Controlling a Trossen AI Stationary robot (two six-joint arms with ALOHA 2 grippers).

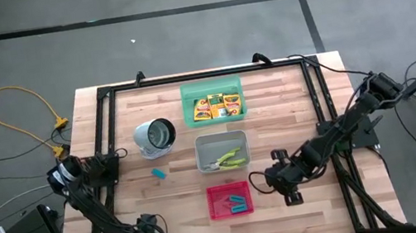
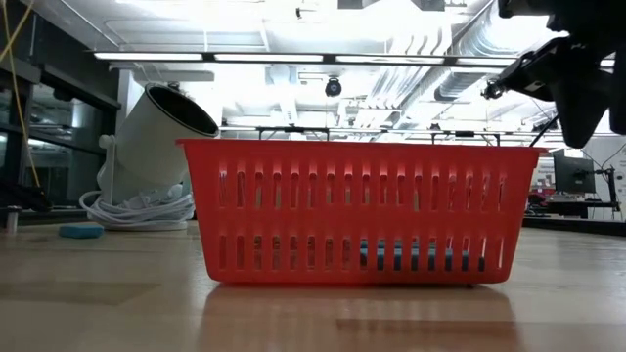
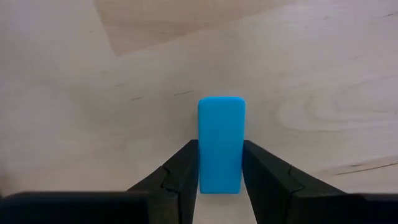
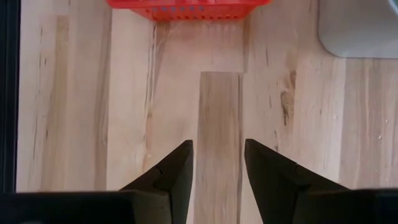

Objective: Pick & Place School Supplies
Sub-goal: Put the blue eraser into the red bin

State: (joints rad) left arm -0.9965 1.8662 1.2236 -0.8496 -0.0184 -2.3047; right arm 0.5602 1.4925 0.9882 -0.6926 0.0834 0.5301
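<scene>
Left gripper, low at the near-left corner of the table, pinches a light-blue piece between its dark fingers; the fingers press flat against both long sides. It is a smooth, matte, rounded-corner slab, and pale wood grain shows behind it. I judge the step in hand to be carrying this piece. The next move calls for a swing toward the red tray, where two more blue pieces lie, and a release above its slotted plastic walls.

Another loose blue piece lies on the wood, near a white cylinder lying tilted. Right gripper hangs just right of the red tray with its fingers spread over bare wood. Beyond that, the grey tray holds a metal plier-like tool with yellow-green handles. The green tray holds yellow-orange crayon boxes.
</scene>
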